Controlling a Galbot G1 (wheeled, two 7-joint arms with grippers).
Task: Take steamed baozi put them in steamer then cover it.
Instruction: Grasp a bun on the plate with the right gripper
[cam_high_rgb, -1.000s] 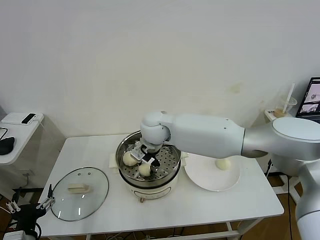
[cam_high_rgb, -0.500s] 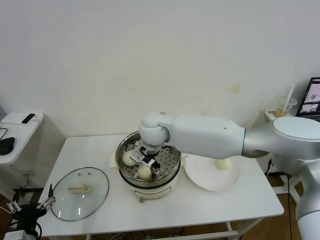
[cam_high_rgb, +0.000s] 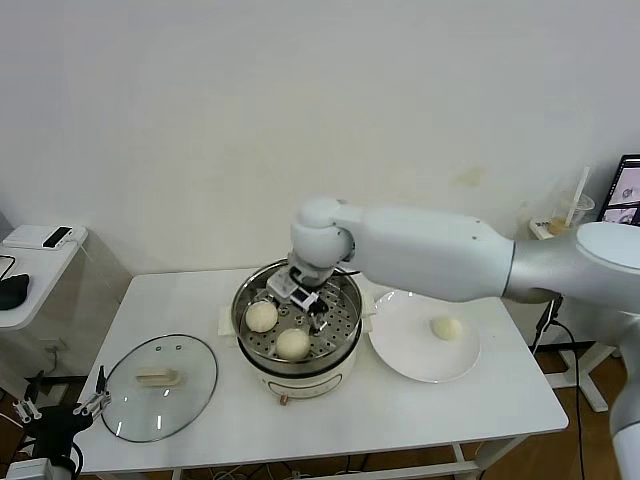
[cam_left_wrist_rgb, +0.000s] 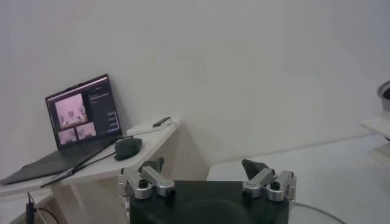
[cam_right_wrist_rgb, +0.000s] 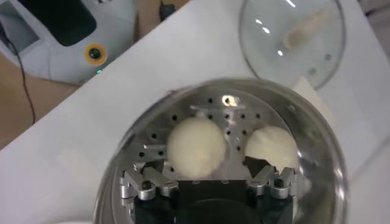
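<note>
The steel steamer stands mid-table with two baozi on its perforated tray, one on the left and one at the front. My right gripper hovers open just above the tray's back part, holding nothing. In the right wrist view both baozi lie below the open right gripper, free of its fingers. A third baozi rests on the white plate. The glass cover lies flat on the table to the left. My left gripper is parked low at the table's left corner, open.
A side table with a mouse and a phone stands at the left. A cup with a straw and a laptop sit at the far right. The left wrist view shows a laptop and a mouse on a white shelf.
My right gripper opened, left the front baozi on the tray, then rose and drew back toward the steamer's rear. The left arm has not moved.
</note>
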